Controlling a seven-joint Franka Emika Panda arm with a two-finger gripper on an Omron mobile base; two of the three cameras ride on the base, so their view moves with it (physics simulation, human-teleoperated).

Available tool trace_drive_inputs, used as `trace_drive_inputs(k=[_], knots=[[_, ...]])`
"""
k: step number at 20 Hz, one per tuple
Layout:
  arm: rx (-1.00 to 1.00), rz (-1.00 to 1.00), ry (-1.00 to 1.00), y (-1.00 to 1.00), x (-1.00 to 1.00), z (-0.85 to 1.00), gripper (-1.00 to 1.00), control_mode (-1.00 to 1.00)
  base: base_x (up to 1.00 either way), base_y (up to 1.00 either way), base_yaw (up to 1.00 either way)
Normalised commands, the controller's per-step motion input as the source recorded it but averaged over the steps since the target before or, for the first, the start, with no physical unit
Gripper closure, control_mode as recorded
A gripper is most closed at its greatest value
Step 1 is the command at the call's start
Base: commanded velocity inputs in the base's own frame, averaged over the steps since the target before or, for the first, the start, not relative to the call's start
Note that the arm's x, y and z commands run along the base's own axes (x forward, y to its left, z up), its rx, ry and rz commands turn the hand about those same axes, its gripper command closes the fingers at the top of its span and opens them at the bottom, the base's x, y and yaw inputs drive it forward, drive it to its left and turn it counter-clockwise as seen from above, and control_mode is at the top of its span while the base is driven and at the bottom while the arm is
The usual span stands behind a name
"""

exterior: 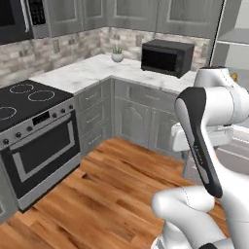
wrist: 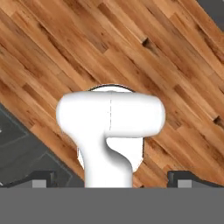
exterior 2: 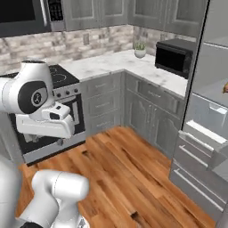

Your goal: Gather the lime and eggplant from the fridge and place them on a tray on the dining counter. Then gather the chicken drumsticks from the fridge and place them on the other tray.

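The fingers (wrist: 111,178) are seen at the bottom of the hand view, pointed down at the wood floor (wrist: 144,57). The two tips stand wide apart, so they are open, w/ nothing between them.

In the left base view the arm is folded up in front of the fridge, at the right edge. A small orange-brown item (exterior: 235,76) is seen on a fridge shelf, just behind the arm; what it is cannot be told. The same item (exterior 2: 225,88) shows at the right edge of the right base view, inside the open fridge (exterior 2: 209,111). Lime, eggplant and drumsticks cannot be told apart from here.

Along the back wall a marble counter (exterior: 87,73) runs around the corner. On it are placed a black microwave (exterior: 167,57) and, near it, a small potted plant (exterior: 117,52). A stove (exterior: 34,131) w/ dark glass top is seen to the left.
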Motion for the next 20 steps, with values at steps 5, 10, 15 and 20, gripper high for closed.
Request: trace_drive_inputs(k=[5,10,15,20], knots=[[0.00,0.00,0.00,0.00,0.00,0.00,-1.00,1.00,0.44,0.17,-0.68],[0.00,0.00,0.00,0.00,0.00,0.00,-1.00,1.00,0.53,0.21,-0.65],[0.00,0.00,0.00,0.00,0.00,0.00,-1.00,1.00,0.67,0.35,-0.54],[0.00,0.00,0.00,0.00,0.00,0.00,-1.00,1.00,0.79,0.32,-0.35]])
